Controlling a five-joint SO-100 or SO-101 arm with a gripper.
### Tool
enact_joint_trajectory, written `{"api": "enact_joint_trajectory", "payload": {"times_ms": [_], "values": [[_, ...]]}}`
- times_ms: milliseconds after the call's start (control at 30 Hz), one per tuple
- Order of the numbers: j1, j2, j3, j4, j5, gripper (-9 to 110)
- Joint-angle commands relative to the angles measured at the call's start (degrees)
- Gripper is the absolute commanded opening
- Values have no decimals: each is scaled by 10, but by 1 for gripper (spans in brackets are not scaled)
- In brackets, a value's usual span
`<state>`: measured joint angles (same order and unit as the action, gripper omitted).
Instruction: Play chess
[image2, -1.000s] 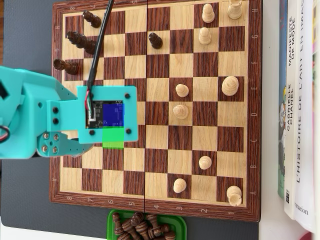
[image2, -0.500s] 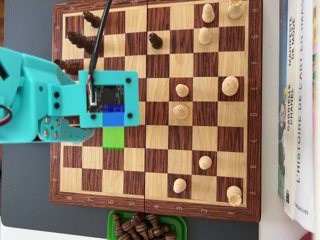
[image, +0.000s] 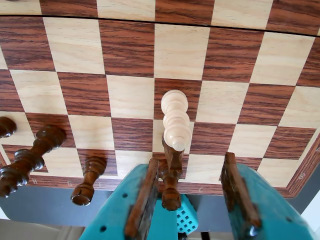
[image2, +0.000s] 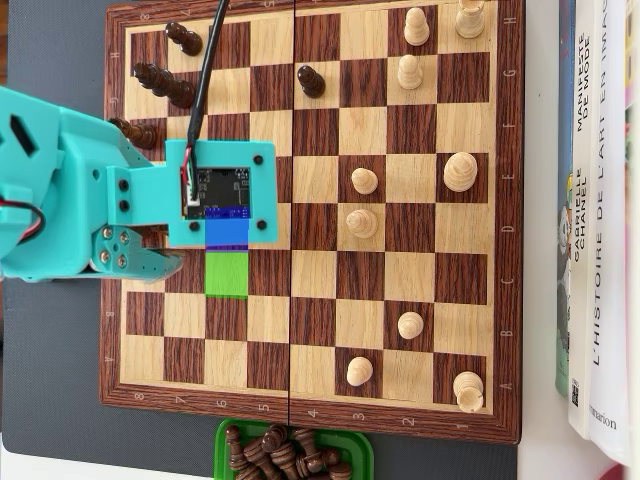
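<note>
In the wrist view my gripper (image: 191, 162) is open, with brown wooden pads on teal fingers (image: 142, 200). A dark chess piece (image: 171, 185) stands between the jaws, close against the left pad and well clear of the right one. Just beyond it stands a light piece (image: 176, 122), in line with it. Both are near the edge of the wooden chessboard (image: 130, 47). In the overhead view the teal arm (image2: 60, 200) and its camera mount (image2: 220, 195) cover the board's (image2: 315, 270) left middle and hide one jaw and both pieces.
Three more dark pieces (image: 87, 182) stand left of the gripper in the wrist view. In the overhead view dark pieces (image2: 165, 85) are at the upper left and several light pieces (image2: 361, 222) on the right half. A green tray (image2: 225, 435) holds captured dark pieces; books (image2: 600, 200) lie right.
</note>
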<state>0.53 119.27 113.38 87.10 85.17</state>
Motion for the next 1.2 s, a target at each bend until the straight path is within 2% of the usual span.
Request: {"api": "enact_joint_trajectory", "payload": {"times_ms": [0,367,1167], "values": [[-4,7,-1,-5,4,19],[-12,6,38,-49,18,19],[11,-66,16,-77,11,19]]}}
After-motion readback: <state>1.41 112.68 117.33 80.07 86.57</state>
